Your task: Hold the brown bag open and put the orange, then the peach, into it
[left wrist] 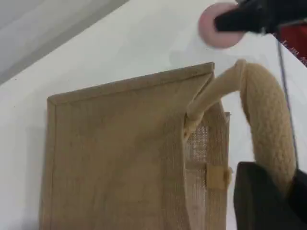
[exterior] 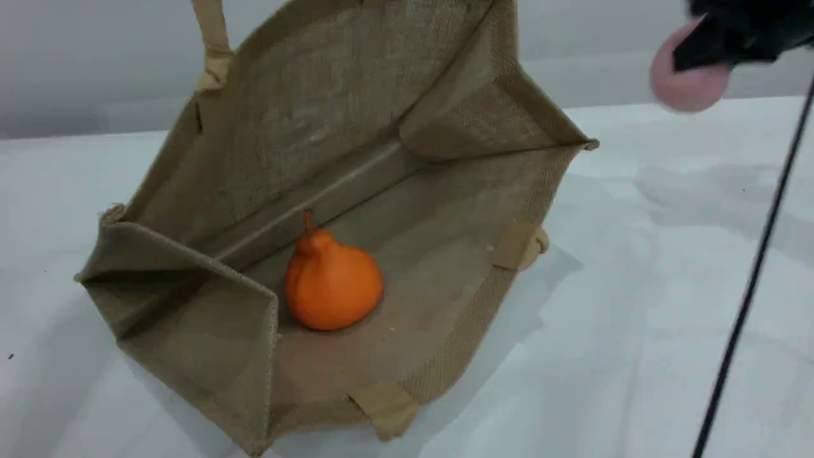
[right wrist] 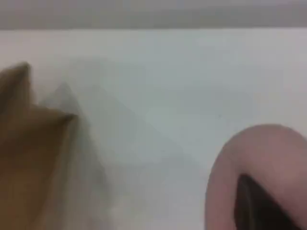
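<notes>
The left gripper (left wrist: 268, 201) is clamped on the bag's (exterior: 305, 146) upper handle (left wrist: 268, 120), holding it open on the table (exterior: 636, 318). The orange (exterior: 332, 284) lies inside. At upper right, the right gripper (exterior: 731, 38) grips the peach (exterior: 687, 86) in the air.

light: bright, even | shadows: soft on table (exterior: 636, 318) | blur: right wrist view (heavy)
</notes>
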